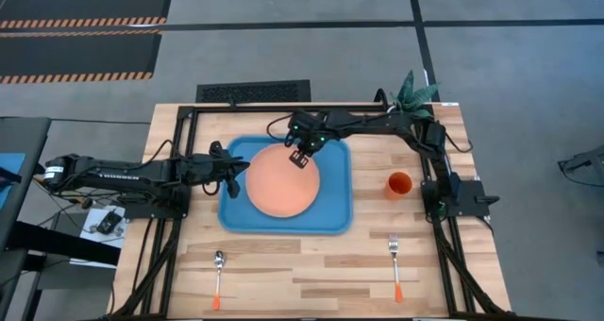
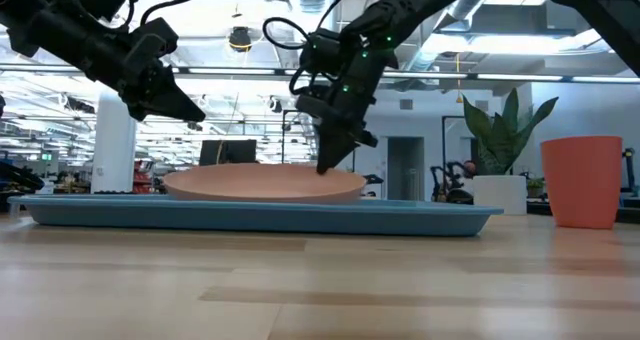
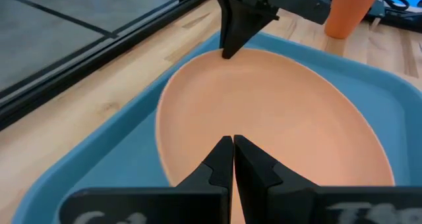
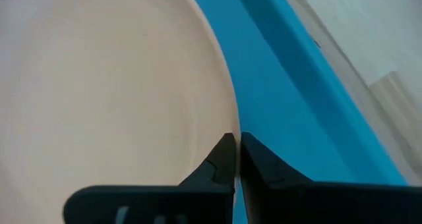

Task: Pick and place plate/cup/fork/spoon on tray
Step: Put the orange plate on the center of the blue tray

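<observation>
The salmon-orange plate [image 1: 280, 181] is tilted over the blue tray [image 1: 330, 217] at mid table. My right gripper [image 1: 300, 158] stands at the plate's far rim, shut on it. My left gripper [image 1: 236, 173] is shut and empty, raised above the plate's left edge; the low view shows it [image 2: 190, 110] clear of the plate [image 2: 260, 182]. The orange cup [image 1: 399, 184] stands upright on the table right of the tray. The fork [image 1: 395, 264] lies near the front right, the spoon [image 1: 218, 276] near the front left. My right gripper pinches the plate's far rim [image 4: 227, 122] between its two fingers, which stand almost together. The fingers come from above, slanting down from the far side [image 3: 227, 49]. The plate is tilted with its far side off the tray.
A white pot with a green plant [image 1: 415, 94] stands at the far right corner. Black frame rails [image 1: 189, 109] run along the table's far and side edges. Bare wood lies between the tray and the front edge [image 1: 302, 283].
</observation>
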